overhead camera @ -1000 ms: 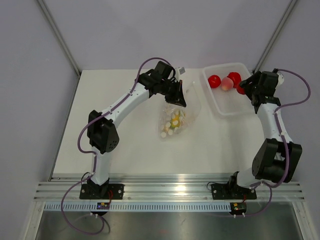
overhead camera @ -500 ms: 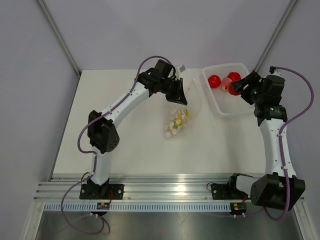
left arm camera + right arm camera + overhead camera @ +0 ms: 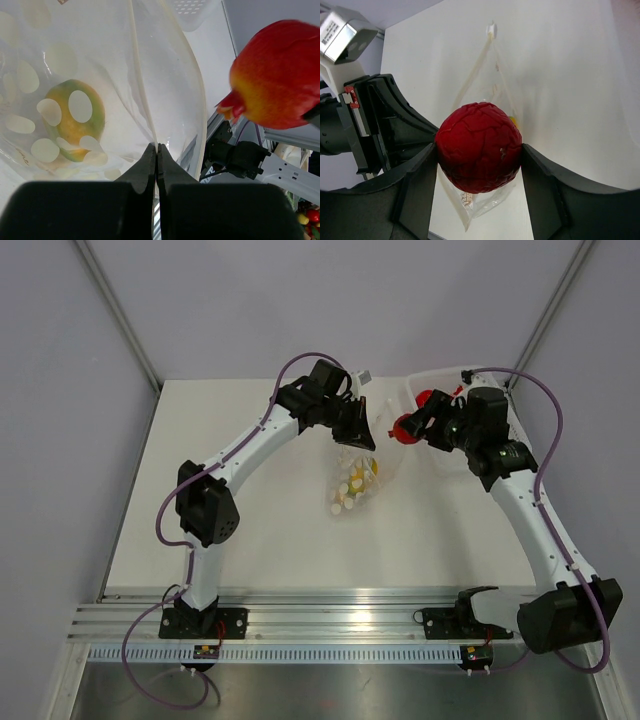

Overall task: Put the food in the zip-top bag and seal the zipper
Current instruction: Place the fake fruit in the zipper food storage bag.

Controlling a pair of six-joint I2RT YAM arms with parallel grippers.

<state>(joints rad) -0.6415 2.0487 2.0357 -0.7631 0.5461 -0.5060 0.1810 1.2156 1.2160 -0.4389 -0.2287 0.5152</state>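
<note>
Bright, even light; faint shadows; sheen on zip-top bag (image 3: 172, 75).

Bag (image 3: 352, 480) mouth held agape by left claw (image 3: 362, 436) pinching one lip; gap between lips open toward tray (image 3: 455, 458). Right claw (image 3: 408, 427) with red fruit (image 3: 479, 147) just beside mouth, blocking that approach. Yellow-green fruit (image 3: 75, 120) fills bag bottom. Left arm spans counter (image 3: 260, 540) left of bag; near side free.

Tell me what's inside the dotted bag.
One yellow-green fruit lies inside the zip-top bag, partly masked by white dots. Anything beneath it is hidden. The red fruit is outside.
</note>
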